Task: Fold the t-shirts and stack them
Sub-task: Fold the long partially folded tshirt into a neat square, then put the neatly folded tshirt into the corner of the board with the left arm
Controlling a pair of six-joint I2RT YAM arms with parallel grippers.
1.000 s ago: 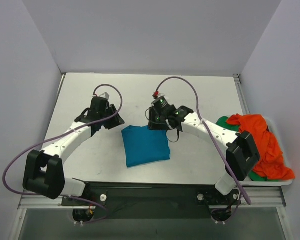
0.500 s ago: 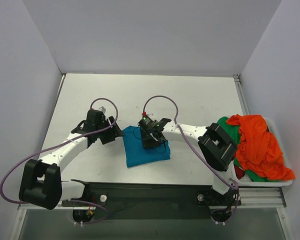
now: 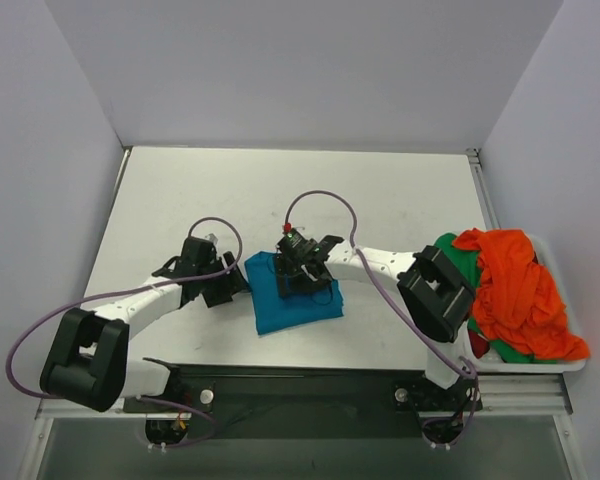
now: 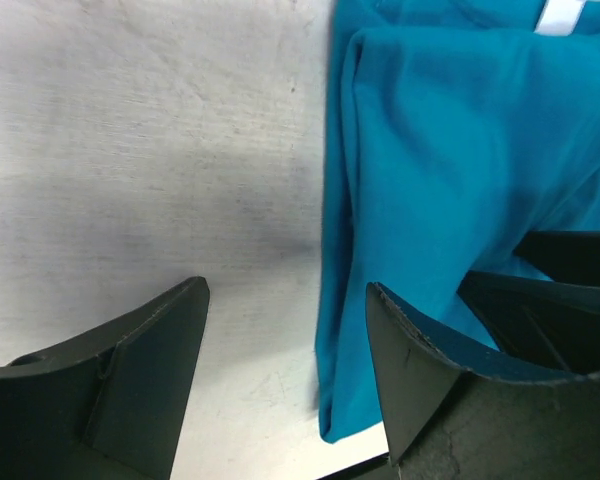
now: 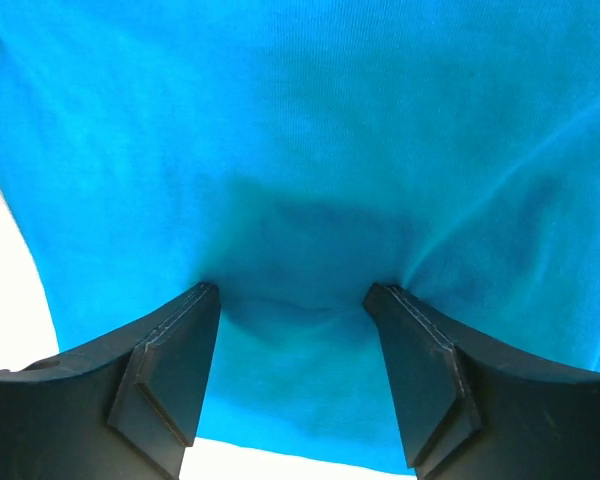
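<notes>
Top external view | teal-blue t-shirt (image 3: 298, 300) is lying folded, near-square, mid-table (image 3: 380, 190) | right gripper (image 3: 302, 272) is pressing onto its far half, fingers spread, cloth puckering between | left gripper (image 3: 227, 286), also spread, is straddling its left edge, which is running near-to-far | white tag (image 4: 560, 15) is showing no readable writing | orange-red and green t-shirts (image 3: 515, 290) are lying heaped far right

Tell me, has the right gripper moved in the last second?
Yes. The right gripper has come toward the near edge of the table and slightly left, from the blue shirt's far edge onto its top.
</notes>
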